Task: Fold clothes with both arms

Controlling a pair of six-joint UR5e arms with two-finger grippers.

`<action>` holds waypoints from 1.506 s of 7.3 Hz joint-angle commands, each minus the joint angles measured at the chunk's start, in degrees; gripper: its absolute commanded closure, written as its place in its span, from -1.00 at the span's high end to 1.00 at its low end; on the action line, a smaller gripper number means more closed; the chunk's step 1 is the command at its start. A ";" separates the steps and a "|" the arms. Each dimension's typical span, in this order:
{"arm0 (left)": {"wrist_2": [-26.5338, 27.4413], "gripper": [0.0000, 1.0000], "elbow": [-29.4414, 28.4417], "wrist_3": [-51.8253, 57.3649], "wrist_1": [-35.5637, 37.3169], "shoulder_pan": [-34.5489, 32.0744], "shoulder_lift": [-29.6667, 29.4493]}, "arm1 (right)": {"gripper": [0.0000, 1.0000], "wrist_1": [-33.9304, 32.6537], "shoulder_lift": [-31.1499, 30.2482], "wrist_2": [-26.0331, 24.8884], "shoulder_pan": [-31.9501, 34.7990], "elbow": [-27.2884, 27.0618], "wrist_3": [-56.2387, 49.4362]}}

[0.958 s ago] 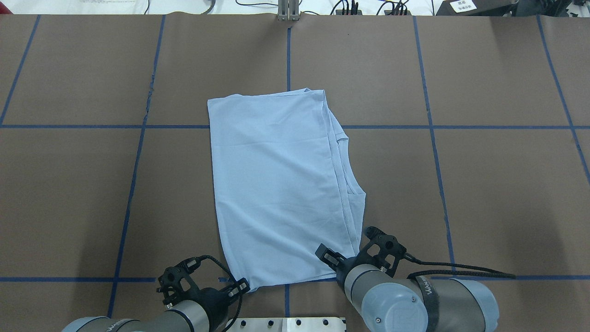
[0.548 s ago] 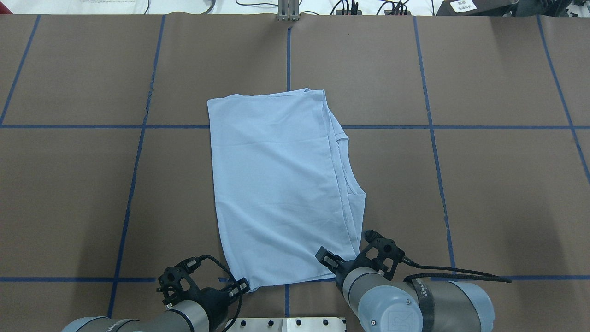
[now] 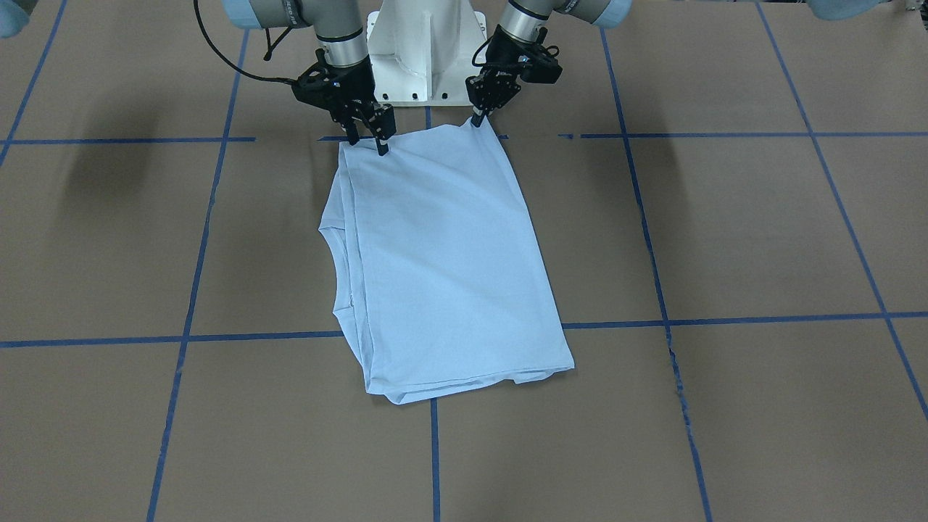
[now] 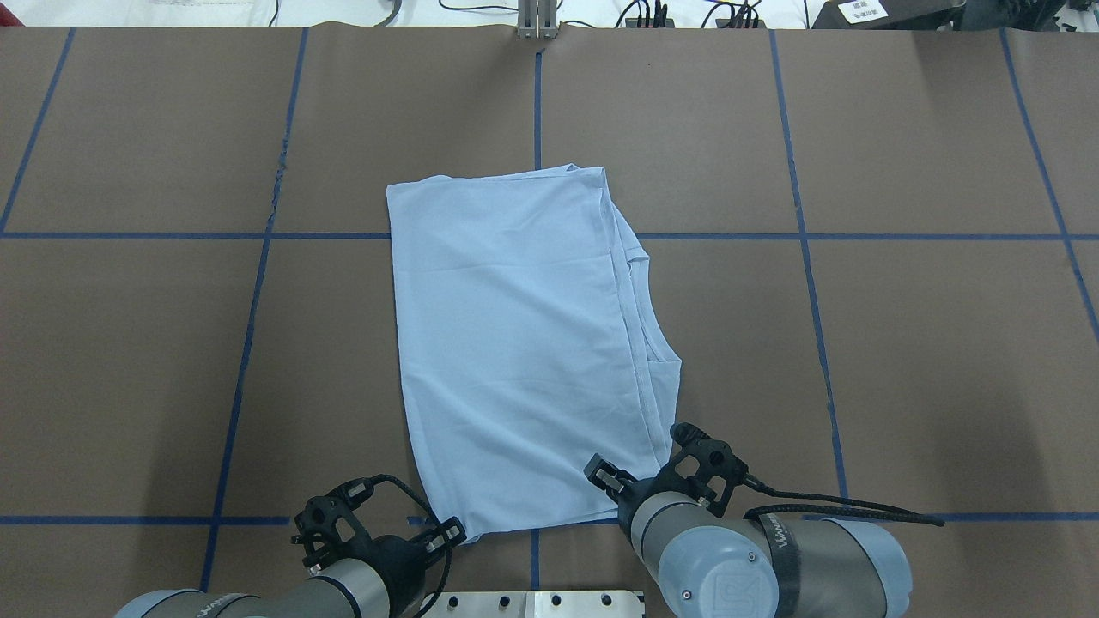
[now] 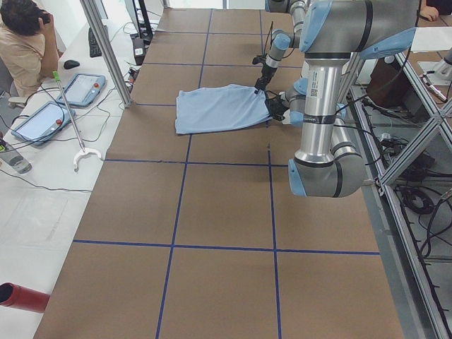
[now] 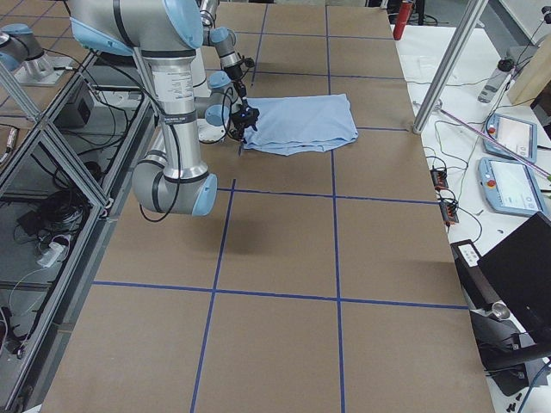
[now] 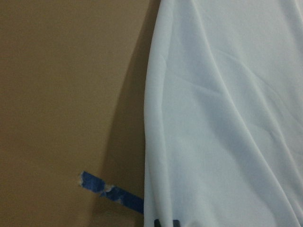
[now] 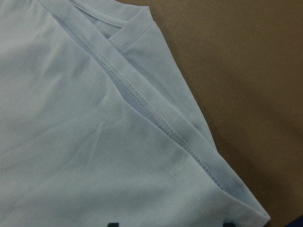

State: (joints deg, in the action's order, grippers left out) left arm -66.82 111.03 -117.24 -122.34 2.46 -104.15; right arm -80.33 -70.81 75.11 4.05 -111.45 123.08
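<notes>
The light blue T-shirt (image 4: pixel 515 343) lies folded lengthwise on the brown table, and its chest print is hidden. It also shows in the front view (image 3: pixel 442 268). My left gripper (image 3: pixel 476 119) is shut on the shirt's near left corner, which rises to a small peak. The left wrist view shows the shirt's edge (image 7: pixel 222 118) at the closed tips. My right gripper (image 3: pixel 368 143) is open, its fingers standing on the near right corner. The right wrist view shows layered hems (image 8: pixel 156 118) between the spread tips. From overhead both left (image 4: pixel 429 539) and right (image 4: pixel 652 493) fingers show.
Blue tape lines (image 4: pixel 798 236) divide the brown table into large squares. The white pedestal base (image 3: pixel 424 51) stands just behind the grippers. Cables and plugs (image 4: pixel 652 13) lie along the far edge. An operator (image 5: pixel 25 49) sits beside the table with tablets.
My right wrist has shifted slightly left and forward over the shirt's near right corner. The left arm and the shirt have not moved.
</notes>
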 commanded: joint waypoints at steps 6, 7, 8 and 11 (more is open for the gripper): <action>0.02 -1.00 0.50 0.00 0.00 0.00 -0.35 | -1.00 0.00 1.99 0.04 1.13 1.06 2.16; 0.02 -1.00 0.50 0.00 0.00 0.00 -0.35 | -1.00 0.00 2.08 0.04 1.13 1.06 2.25; 0.02 -1.00 0.50 0.00 0.00 0.00 -0.35 | -1.00 0.00 2.00 0.13 1.22 0.89 2.25; 0.02 -1.00 0.41 0.09 0.00 0.00 -0.35 | 1.00 -6.99 1.38 1.80 2.10 -2.43 -3.18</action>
State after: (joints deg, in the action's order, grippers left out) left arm -66.80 111.52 -117.21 -122.34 2.46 -104.50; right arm -83.49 -69.41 76.32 6.00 -111.89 122.28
